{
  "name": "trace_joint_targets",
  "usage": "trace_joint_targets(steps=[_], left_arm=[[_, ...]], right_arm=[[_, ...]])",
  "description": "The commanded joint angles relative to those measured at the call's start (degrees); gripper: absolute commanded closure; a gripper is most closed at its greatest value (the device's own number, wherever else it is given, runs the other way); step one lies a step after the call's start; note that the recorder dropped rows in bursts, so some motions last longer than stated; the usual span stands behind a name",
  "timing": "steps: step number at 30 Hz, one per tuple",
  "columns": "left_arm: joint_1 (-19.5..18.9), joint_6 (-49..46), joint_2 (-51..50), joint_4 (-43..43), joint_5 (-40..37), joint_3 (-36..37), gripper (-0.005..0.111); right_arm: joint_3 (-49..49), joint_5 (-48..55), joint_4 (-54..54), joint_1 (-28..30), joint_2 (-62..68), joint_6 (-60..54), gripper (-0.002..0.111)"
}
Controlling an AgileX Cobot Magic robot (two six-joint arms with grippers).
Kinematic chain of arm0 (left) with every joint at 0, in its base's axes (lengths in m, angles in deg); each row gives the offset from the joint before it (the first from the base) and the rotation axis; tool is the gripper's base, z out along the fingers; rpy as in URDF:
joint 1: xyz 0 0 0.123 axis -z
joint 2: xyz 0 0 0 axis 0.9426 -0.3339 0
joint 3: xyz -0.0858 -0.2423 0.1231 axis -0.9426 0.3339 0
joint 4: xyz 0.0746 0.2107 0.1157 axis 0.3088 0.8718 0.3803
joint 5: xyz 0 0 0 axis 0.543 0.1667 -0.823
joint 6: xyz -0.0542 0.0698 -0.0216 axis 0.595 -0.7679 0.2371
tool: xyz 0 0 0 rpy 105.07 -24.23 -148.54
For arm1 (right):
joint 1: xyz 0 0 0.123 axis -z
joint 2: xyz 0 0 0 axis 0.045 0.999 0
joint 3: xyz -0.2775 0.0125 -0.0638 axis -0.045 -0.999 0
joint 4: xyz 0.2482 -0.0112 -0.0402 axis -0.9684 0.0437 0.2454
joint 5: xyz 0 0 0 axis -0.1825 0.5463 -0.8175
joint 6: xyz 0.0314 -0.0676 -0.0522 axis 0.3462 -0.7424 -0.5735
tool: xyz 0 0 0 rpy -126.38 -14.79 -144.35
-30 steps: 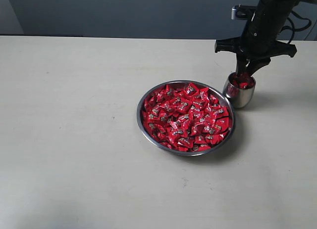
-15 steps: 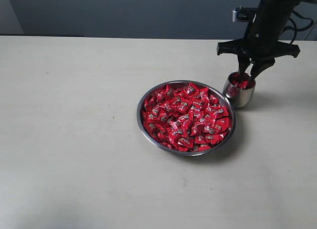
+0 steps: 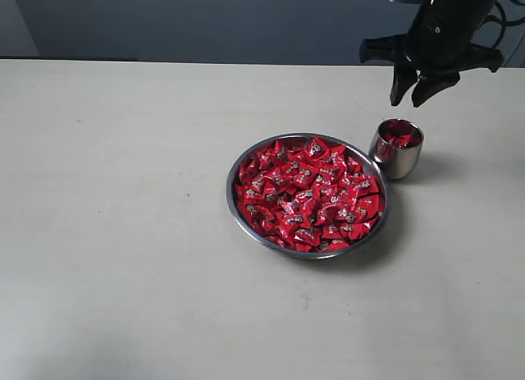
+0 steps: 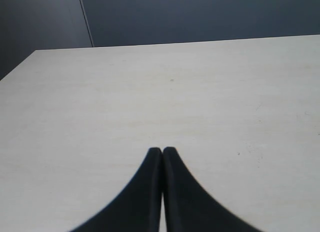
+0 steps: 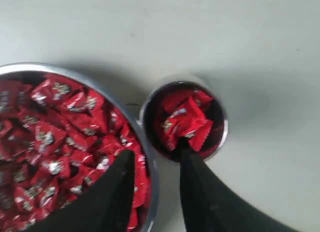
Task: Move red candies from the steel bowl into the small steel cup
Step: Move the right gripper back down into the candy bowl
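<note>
The right fingers (image 3: pixel 399 84) have gone up above the small steel cup (image 3: pixel 394 160), spread apart and holding nothing, and that cup, just beside the steel bowl (image 3: pixel 230 201), holds just a few red candies (image 3: pixel 400 136), below its rim, so that another one dropped in would still fit.

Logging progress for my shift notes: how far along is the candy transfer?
Done: several red candies sit in the small steel cup. In hand: nothing; the right end effector hovers open and empty above the cup. Left: the steel bowl is heaped with candies, so most remains.
</note>
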Motion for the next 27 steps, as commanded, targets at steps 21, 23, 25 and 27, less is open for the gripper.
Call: trace_joint_targets(steps=[21, 23, 25, 27], left_arm=[[0.4, 0.1, 0.3, 0.1, 0.4, 0.3, 0.106], [0.4, 0.1, 0.3, 0.1, 0.4, 0.3, 0.106], [0.4, 0.1, 0.3, 0.1, 0.4, 0.3, 0.106], [0.4, 0.1, 0.3, 0.1, 0.4, 0.3, 0.106]], right_arm=[[-14.8, -9.7, -11.0, -11.2, -3.9, -15.2, 0.077], [-20.2, -16.5, -11.8, -12.0, -6.6, -15.2, 0.077], [-24.6, -21.4, -12.3, -12.4, -9.8, -15.2, 0.077], [-27.3, -22.3, -12.7, -12.4, -12.5, -15.2, 0.077]])
